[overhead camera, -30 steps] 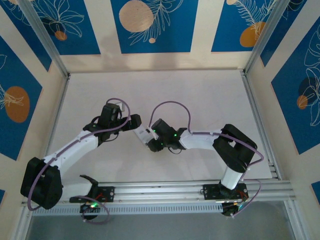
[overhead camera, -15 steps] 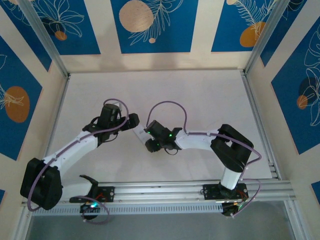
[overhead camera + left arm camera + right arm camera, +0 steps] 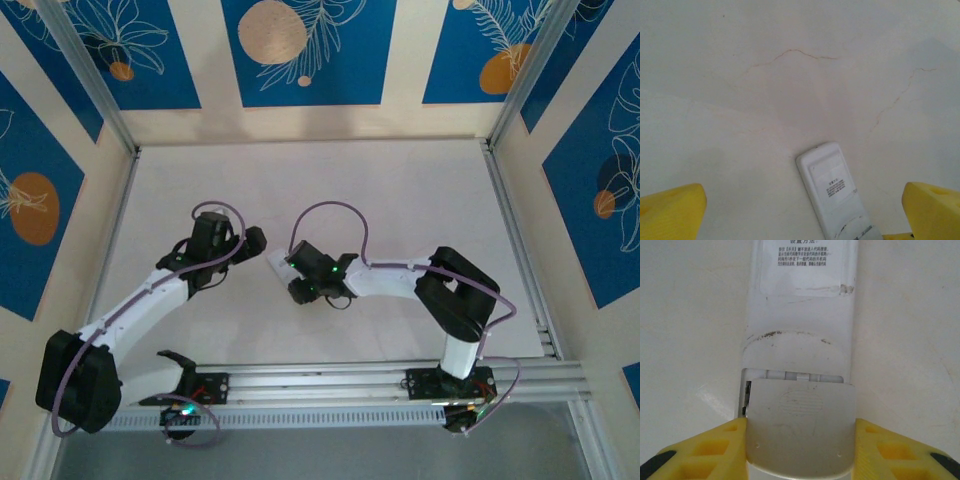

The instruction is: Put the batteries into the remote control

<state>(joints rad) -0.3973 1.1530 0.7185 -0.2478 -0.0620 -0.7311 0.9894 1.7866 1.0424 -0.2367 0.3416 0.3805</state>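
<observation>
The remote control (image 3: 277, 263) lay flat on the white counter (image 3: 400, 190), back face up, between the two claws. In the right wrist view the remote control (image 3: 800, 315) ran straight away from the camera, its printed label (image 3: 807, 265) at the far end and its battery cover (image 3: 800, 415) at the near end. The cover sat slightly off its seat, with a narrow slot of the compartment showing along its far edge.

The right claw (image 3: 800, 452) was clamped on the battery cover, one yellow finger (image 3: 735, 447) pressed against each side. From above, the right claw (image 3: 286, 268) met the remote control from its right side.

The left claw (image 3: 254, 240) hung just to the left of the remote control and apart from it. In the left wrist view the left claw (image 3: 802, 217) stood spread wide, its yellow fingertips (image 3: 672, 210) at the bottom corners with nothing between them but bare counter (image 3: 790, 100) and the label end of the remote control (image 3: 832, 192), which neither finger touched. Thin hairline cracks (image 3: 790, 51) ran across the counter beyond the remote control.
</observation>
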